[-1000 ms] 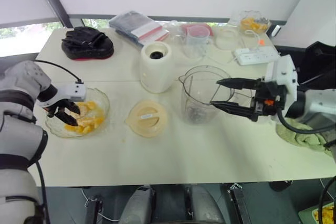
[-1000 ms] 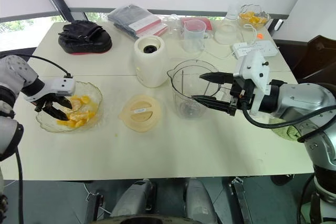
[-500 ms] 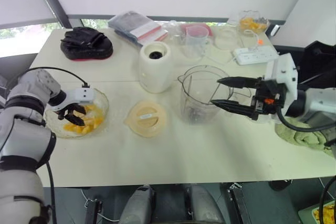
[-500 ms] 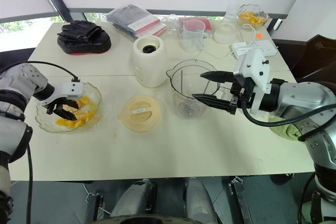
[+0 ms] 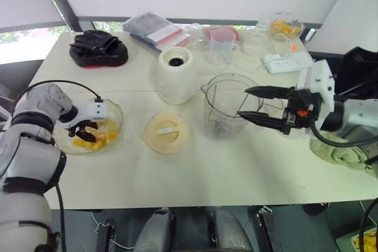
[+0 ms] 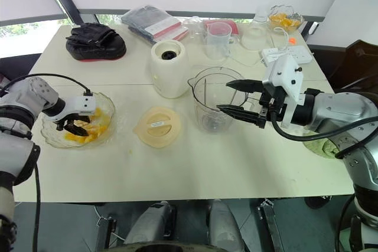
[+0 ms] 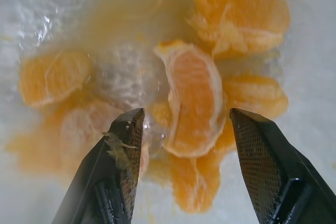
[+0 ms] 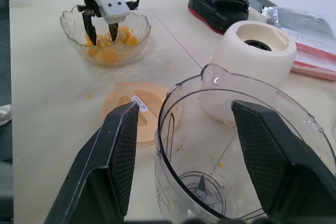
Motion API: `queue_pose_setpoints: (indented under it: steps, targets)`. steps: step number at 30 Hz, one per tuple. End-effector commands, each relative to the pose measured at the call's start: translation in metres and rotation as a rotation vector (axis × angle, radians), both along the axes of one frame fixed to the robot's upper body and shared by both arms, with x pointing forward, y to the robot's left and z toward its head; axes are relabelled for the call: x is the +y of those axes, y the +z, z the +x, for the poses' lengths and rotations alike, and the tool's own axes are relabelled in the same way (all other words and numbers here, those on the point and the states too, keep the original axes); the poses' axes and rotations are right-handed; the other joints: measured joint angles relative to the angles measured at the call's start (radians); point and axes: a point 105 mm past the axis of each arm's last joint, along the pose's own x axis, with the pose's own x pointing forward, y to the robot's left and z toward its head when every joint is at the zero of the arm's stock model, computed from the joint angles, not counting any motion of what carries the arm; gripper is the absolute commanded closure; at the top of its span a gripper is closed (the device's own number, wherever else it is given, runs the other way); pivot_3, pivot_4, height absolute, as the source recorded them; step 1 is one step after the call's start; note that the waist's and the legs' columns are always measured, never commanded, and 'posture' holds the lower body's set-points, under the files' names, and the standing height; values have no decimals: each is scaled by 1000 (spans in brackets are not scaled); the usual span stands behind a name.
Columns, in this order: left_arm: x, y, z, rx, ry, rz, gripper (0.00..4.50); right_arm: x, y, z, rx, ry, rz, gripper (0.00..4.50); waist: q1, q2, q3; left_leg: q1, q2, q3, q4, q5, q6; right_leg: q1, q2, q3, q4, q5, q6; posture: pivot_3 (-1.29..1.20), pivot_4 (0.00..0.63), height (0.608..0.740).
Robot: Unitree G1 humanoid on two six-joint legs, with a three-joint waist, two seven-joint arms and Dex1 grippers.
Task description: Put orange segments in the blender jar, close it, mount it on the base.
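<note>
With my left gripper (image 7: 187, 118) spread wide and holding nothing, astride the topmost orange segment (image 7: 193, 100) in the glass bowl (image 5: 118, 116), I should lower, close gently on its flanks to avoid crushing, then carry it to the blender jar (image 5: 223, 107) mid-table.

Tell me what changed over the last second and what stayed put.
The left hand shifted a little to the robot's right, toward the middle of the glass bowl. It now straddles an orange segment with its fingers open, and has not taken hold of anything yet. Unchanged: the right hand open at the blender jar's side, the lid lying flat, and the base behind it.
</note>
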Motion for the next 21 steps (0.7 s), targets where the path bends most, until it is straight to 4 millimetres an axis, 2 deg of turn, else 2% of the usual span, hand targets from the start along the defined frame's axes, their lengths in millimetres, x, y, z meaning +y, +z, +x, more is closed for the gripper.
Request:
queue_pose_setpoints:
  steps: [1,13,16,19,20,21]
  targets:
    - [2,-1,0,-17,12,-6,1816,-1,12,-4,-66,-4,-14,1575,0,0,0,0,0,0,0,0,0,0,0,0,0,0,0,0,150,740]
    - [-3,-11,1,-9,3,4,1816,-3,13,-5,-69,-18,-17,1575,0,0,0,0,0,0,0,0,0,-1,0,0,1,0,0,0,150,740]
    - [-4,-12,1,-4,0,5,2690,-3,13,-5,-70,-20,-17,1510,0,0,0,0,0,0,0,0,-1,-1,0,0,2,0,0,0,150,740]
    - [-4,-14,0,4,-1,6,4178,-3,13,-5,-71,-22,-17,1510,0,0,-1,0,0,0,0,0,-1,-1,0,0,2,0,0,0,150,740]
    - [-3,-14,-1,3,-1,7,4452,-3,13,-5,-72,-23,-15,1510,0,0,-1,0,0,0,0,0,-1,-1,0,0,2,0,0,0,150,740]
    - [-3,-14,-1,3,1,7,4452,-3,13,-4,-72,-23,-15,1510,-1,0,-1,0,0,1,0,0,-1,-1,0,0,2,0,0,0,150,740]
